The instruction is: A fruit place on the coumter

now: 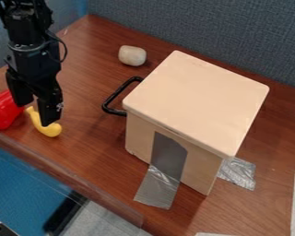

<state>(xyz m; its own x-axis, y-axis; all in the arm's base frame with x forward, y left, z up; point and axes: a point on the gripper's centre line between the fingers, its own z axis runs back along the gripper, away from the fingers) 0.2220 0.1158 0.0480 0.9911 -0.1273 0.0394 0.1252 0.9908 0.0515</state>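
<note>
Keeps the end effector (pixel 37 113) spread open at nine o'clock of the view. Has the yellow fruit (pixel 50 131) on the tabletop (pixel 94 143) beneath one fingertip, also near nine o'clock; cannot tell whether touching.

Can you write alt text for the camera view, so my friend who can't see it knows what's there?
A black robot arm's open end effector hangs down at a curved yellow thing on a brown wooden counter, beside something red. To the right stands a big beige box with a black handle; a small pale lump lies behind.
</note>
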